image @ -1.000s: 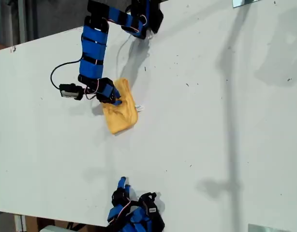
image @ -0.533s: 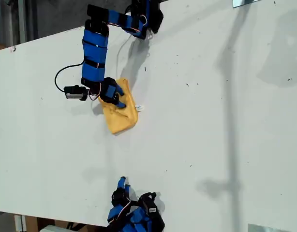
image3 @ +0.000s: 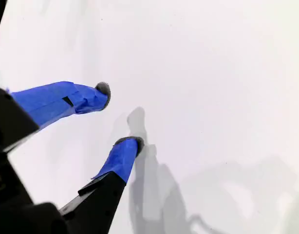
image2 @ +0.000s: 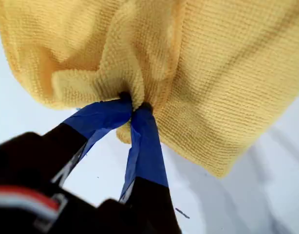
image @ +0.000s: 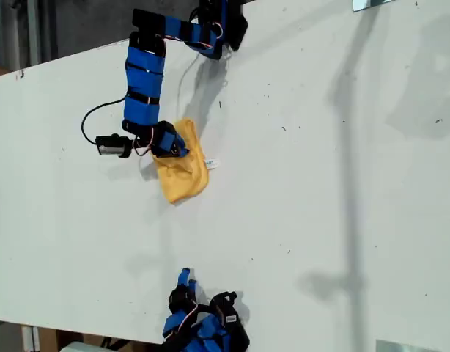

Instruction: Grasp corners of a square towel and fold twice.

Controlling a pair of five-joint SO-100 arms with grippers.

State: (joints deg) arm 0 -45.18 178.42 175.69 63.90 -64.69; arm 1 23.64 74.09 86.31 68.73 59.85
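My first end effector is pinched shut on a bunched fold of the soft yellow-orange square towel, which lies folded on the white bench at the exterior view's upper left (ready for dragging over). My second end effector gapes empty, well apart, out of the way.

Bright, even light; soft shadows

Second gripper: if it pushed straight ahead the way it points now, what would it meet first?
Probably just the bare white table. My second gripper is open with nothing between its jaws, and no object shows ahead, though depth is unclear.
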